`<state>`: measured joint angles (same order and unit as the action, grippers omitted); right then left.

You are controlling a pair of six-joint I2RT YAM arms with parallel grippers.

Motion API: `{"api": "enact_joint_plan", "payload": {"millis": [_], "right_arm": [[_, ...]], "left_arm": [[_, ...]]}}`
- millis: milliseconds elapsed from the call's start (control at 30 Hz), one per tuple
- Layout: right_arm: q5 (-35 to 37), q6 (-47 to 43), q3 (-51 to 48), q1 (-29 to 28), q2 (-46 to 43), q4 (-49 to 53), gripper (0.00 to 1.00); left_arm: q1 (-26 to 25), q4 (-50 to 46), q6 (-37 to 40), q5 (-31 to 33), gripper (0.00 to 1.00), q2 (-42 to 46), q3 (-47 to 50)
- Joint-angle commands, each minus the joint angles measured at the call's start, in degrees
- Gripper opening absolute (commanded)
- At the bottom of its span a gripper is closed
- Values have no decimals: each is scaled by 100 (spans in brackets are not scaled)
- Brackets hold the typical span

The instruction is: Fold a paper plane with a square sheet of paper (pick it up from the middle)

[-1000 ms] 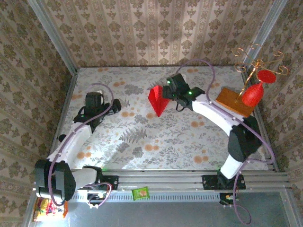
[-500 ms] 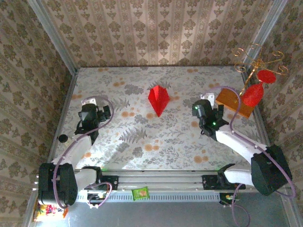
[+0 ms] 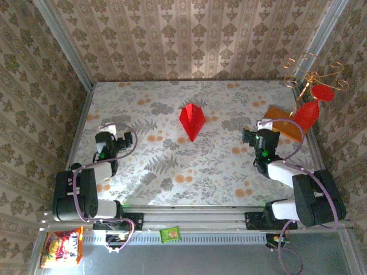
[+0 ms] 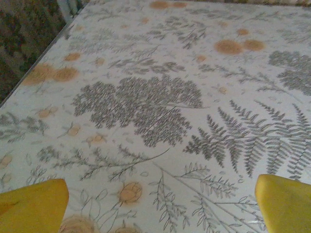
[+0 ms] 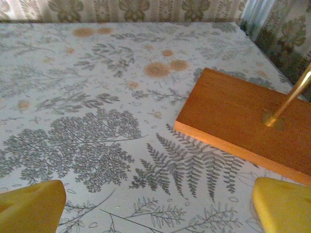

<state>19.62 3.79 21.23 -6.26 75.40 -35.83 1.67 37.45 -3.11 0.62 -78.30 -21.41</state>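
Note:
The paper plane (image 3: pixel 191 120), bright red paper folded into a kite shape with a centre crease and its tip toward the near side, lies alone on the floral table (image 3: pixel 172 166) at mid-back. Neither gripper touches it. My left gripper (image 3: pixel 110 130) sits drawn back at the left, well away from the plane. In the left wrist view that gripper (image 4: pixel 158 213) is open, its yellow fingertips (image 4: pixel 30 208) wide apart over bare tablecloth. My right gripper (image 3: pixel 264 128) is drawn back at the right; in the right wrist view it (image 5: pixel 158 213) is open and holds nothing.
An orange-brown wooden board (image 5: pixel 243 109) with a brass rod (image 5: pixel 291 94) lies just ahead and right of the right gripper. Above it hangs a red goblet. Walls close the table's back and sides. A snack packet (image 3: pixel 60 252) lies off the near edge.
The right gripper has left the red plane and pulled back to the right beside the board. The left arm has folded back toward its base. The plane now rests flat.

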Motion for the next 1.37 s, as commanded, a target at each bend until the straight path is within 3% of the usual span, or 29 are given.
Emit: {"api": "enact_joint_plan", "payload": {"millis": [0,267,567,1333], "right_arm": [[-676,-164,-216,209,153,-1181,100],[-1045,-188,-82,354,1239,-1907,100],[-1108,-151,206,405,1236,-1319,100],[-1146,-163,154,415,1211,-1389,100]], "left_arm": [[78,551,312,-499,99,-44,-76],[96,1717,466,-644,100,-945,51],[-255,1424,704,7,100,-1081,-149],[-278,1458,763,-48,100,-1082,-145]]}}
